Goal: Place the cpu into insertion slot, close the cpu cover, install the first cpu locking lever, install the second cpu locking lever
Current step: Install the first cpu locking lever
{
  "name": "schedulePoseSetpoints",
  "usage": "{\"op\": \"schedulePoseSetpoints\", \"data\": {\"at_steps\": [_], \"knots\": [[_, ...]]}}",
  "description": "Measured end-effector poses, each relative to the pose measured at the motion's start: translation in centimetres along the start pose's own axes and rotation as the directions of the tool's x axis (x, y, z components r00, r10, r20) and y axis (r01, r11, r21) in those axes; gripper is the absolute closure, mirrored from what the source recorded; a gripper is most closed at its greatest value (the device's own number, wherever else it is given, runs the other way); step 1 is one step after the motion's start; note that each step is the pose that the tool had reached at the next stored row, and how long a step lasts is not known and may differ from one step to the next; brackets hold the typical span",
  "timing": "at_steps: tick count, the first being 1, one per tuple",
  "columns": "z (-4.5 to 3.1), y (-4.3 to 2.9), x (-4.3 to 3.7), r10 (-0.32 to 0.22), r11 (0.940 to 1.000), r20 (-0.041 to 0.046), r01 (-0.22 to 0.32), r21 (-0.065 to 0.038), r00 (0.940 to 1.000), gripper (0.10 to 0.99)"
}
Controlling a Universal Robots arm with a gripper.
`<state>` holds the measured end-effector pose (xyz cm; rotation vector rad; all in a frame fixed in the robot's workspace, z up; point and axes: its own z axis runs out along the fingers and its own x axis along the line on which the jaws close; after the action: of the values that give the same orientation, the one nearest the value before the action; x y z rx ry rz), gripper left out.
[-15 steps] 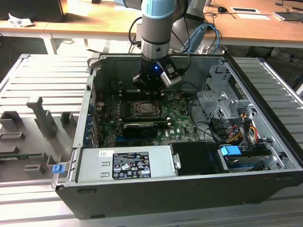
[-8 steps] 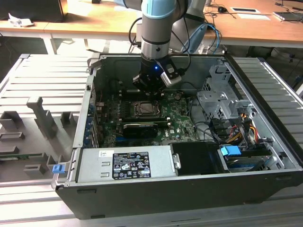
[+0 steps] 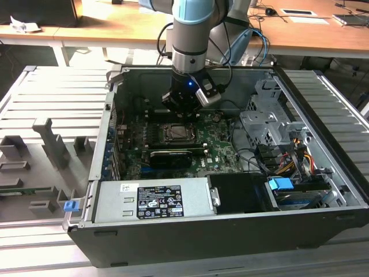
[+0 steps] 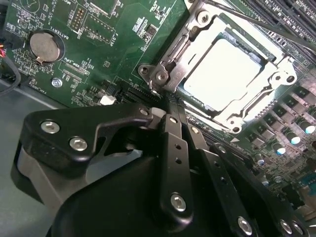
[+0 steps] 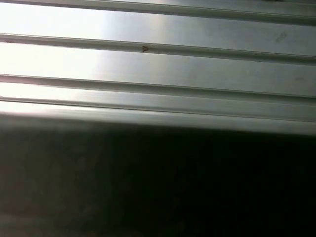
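Observation:
The cpu (image 4: pixel 224 74) lies flat in the insertion slot (image 3: pixel 177 134), its pale metal face glaring bright in the second wrist view. The silver cpu cover (image 4: pixel 269 89) lies down around it as a frame. A thin metal locking lever (image 4: pixel 261 24) runs along the socket's far side. My gripper (image 4: pixel 173 112) is shut, its black fingers (image 4: pixel 174 148) pressed together with the tips just beside the socket's hinged corner (image 4: pixel 160 75), and nothing shows between them. In the exterior view the gripper (image 3: pixel 181 107) hangs inside the open computer case, just behind the socket.
A long black expansion card (image 3: pixel 170 156) sits in front of the socket. The silver power supply (image 3: pixel 153 199) fills the case's front; a drive cage (image 3: pixel 268 124) and cables (image 3: pixel 288 158) stand on the exterior view's right. A coin battery (image 4: pixel 44 45) sits on the green board. Ribbed grey table (image 5: pixel 158 64) around.

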<state>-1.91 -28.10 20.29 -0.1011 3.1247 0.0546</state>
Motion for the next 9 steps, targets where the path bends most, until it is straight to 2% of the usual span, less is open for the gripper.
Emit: {"op": "schedulePoseSetpoints", "data": {"at_steps": [1, 3, 9], "knots": [[-0.23, 0.01, -0.01, 0.000, 1.0000, -0.0002, 0.000, 0.000, 1.0000, 0.980], [-1.20, 0.04, -0.02, 0.000, 1.0000, -0.0004, 0.000, 0.000, 1.0000, 0.980], [-1.23, -0.16, 0.00, 0.000, 1.0000, -0.0005, 0.000, 0.000, 1.0000, 0.980]]}}
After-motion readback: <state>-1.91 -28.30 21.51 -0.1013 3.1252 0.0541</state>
